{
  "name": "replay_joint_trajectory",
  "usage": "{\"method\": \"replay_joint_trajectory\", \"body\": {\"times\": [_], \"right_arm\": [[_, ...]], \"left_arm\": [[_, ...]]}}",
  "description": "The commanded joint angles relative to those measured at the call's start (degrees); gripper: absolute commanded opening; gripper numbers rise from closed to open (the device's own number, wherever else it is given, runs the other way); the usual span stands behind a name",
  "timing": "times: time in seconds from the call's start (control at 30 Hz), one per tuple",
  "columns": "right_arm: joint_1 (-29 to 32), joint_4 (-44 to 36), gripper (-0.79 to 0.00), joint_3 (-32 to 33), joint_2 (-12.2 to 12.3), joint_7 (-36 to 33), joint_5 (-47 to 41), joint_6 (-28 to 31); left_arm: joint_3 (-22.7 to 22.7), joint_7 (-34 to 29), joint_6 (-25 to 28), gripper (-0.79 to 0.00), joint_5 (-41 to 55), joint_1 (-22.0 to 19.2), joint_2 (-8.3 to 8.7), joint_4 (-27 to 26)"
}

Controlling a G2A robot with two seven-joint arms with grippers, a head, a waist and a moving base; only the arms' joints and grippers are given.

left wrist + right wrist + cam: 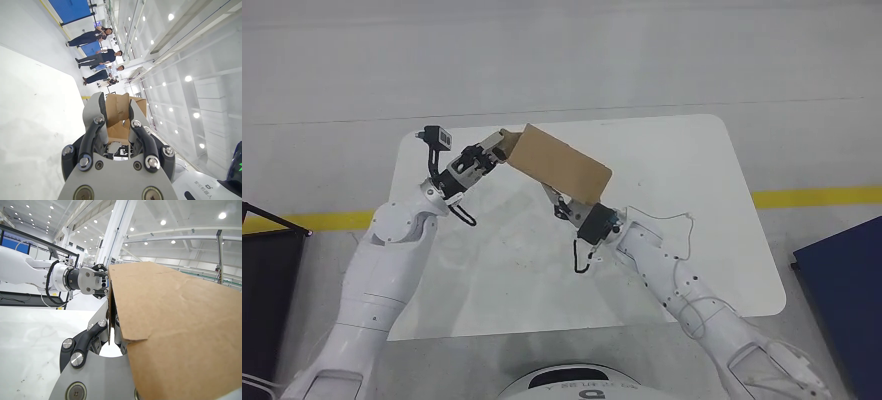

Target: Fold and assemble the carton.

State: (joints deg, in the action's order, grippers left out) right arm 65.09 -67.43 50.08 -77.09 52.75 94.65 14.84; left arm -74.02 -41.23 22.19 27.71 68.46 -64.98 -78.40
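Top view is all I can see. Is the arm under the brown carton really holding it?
Observer: Yes. Its own wrist view shows the right gripper with a thin edge of the carton clamped in its jaws.
Operator: And the other arm?
Observer: The left gripper has an end flap between its fingers, and that flap is creased and dented.
Operator: Is the carton squashed flat?
Observer: Not quite. By the right gripper, the right wrist view shows a dark gap between two cardboard layers.
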Motion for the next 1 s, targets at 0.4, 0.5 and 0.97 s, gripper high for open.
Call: {"method": "replay_joint_trajectory", "body": {"times": [0.4, 0.5, 0.97], "right_arm": [[-0.7, 0.8, -0.785, -0.3, -0.4, -0.2, -0.2, 0.1], [-0.8, 0.8, -0.785, -0.3, -0.4, -0.1, -0.1, 0.0], [-1.0, -0.7, -0.785, -1.0, -0.2, 3.2, 3.4, 1.7]], "left_arm": [[0.3, -5.6, 1.5, -0.52, 4.3, -1.1, -0.3, 1.7], [0.2, -6.3, 1.9, -0.514, 4.5, -1.6, -0.32, 2.5], [-0.5, -8.7, 1.3, -0.517, 9.2, -2.6, -0.59, 4.2]]}}
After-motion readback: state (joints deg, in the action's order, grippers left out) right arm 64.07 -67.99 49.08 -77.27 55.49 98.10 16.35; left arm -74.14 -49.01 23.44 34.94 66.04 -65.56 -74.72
